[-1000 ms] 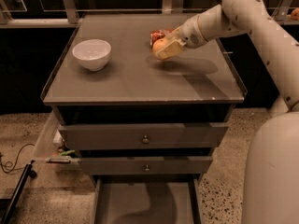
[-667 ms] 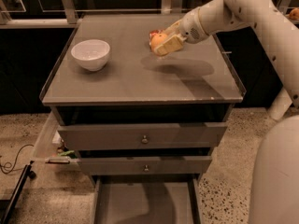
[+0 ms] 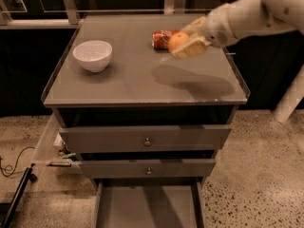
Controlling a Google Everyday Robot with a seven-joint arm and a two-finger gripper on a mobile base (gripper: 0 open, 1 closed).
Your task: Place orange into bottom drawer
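Note:
My gripper (image 3: 186, 42) hangs above the right part of the cabinet top, reaching in from the right on a white arm. Its fingers are closed around the orange (image 3: 178, 40), a small round orange fruit, held clear above the surface with its shadow below. The bottom drawer (image 3: 148, 207) is pulled out at the foot of the cabinet, showing a flat grey floor and low side walls. It lies well below and in front of the gripper.
A white bowl (image 3: 92, 55) stands on the left of the cabinet top (image 3: 123, 87). A red soda can (image 3: 161, 38) lies just behind the orange. Two upper drawers with round knobs (image 3: 147, 141) stick out slightly. Cables and clutter lie on the floor at left (image 3: 14, 167).
The gripper has lifted the orange off the top and carried it up, revealing the red can behind it. The camera view has not changed.

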